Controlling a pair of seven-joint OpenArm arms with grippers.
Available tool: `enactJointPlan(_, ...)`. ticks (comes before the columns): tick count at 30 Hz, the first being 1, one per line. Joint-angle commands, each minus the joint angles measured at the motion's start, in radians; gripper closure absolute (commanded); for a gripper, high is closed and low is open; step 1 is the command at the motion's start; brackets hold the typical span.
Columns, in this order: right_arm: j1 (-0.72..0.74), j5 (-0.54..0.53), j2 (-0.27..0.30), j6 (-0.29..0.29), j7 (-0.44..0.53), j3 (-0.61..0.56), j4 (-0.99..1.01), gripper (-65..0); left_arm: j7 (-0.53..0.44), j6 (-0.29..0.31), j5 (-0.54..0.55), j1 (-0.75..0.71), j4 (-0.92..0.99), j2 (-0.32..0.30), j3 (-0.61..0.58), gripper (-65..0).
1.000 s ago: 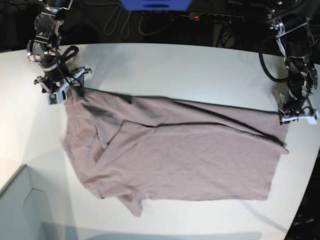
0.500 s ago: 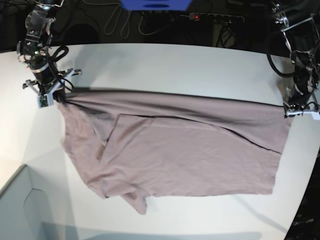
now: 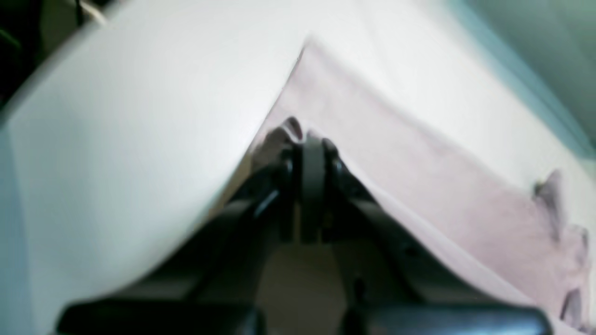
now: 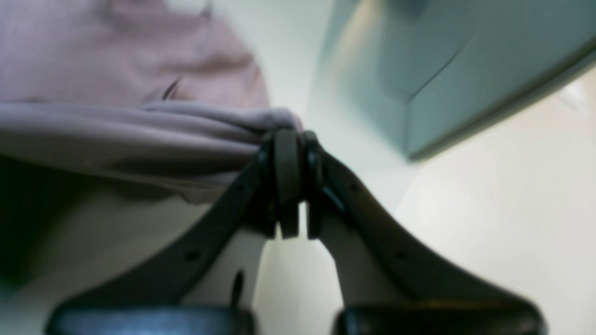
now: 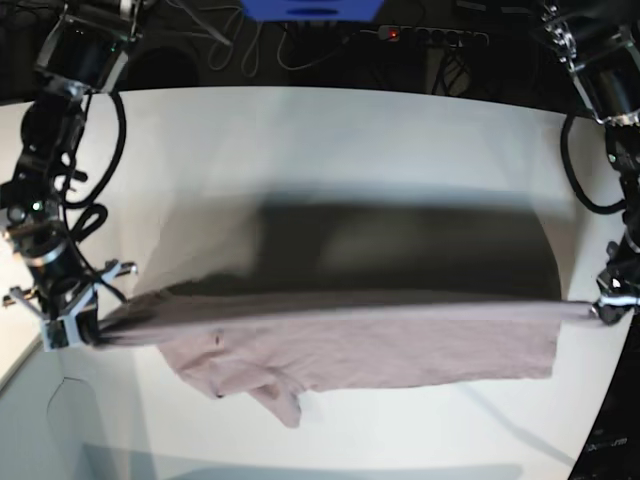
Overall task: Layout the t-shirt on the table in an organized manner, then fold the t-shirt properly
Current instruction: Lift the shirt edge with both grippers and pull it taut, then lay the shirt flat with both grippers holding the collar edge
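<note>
layout step: left gripper (image 5: 612,308) and right gripper (image 5: 75,328) each pinch a shirt (image 5: 380,345) corner, stretched above the table (image 5: 330,140). next: lower it flat, no bunching.

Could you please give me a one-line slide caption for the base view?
Both arms hold the mauve t-shirt stretched above the white table, right gripper and left gripper pinching opposite ends.

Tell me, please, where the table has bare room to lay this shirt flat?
The white table is bare behind the lifted t-shirt, up to its far edge. The near side is crowded: the shirt's hanging hem and the grey box by the right gripper.
</note>
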State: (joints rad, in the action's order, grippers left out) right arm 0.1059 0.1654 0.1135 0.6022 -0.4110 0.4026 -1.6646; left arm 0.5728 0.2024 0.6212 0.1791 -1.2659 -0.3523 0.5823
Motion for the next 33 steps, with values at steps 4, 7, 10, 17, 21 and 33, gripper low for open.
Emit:
enactJointPlan(4,0.033,-0.005,0.012,0.008,-0.055,0.003,-0.081,0.0,-0.038,0.006,0.013,0.041,-0.059,-0.027,0.006,-0.1)
enactJointPlan(7,-0.03,-0.005,0.005,0.078,-0.064,0.005,-0.116,0.0,-0.038,0.006,0.013,0.015,-0.054,-0.024,0.006,-0.1)
enactJointPlan(10,-0.13,-0.005,-0.031,0.096,-0.058,0.009,-0.147,0.0,-0.04,0.006,0.013,-0.054,-0.053,-0.023,0.006,-0.1)
enactJointPlan(17,-0.283,-0.008,-0.054,0.096,-0.056,0.006,-0.125,0.0,-0.04,0.013,0.012,-0.201,-0.051,0.034,0.061,-0.1)
enactJointPlan(21,-0.346,-0.008,-0.05,0.096,-0.056,0.006,-0.093,0.0,-0.04,0.015,0.002,-0.255,-0.045,0.081,0.124,-0.1)
enactJointPlan(33,-0.538,-0.008,-0.028,0.096,0.206,0.023,0.039,0.0,-0.04,0.016,0.01,-0.361,0.025,0.081,0.129,-0.1)
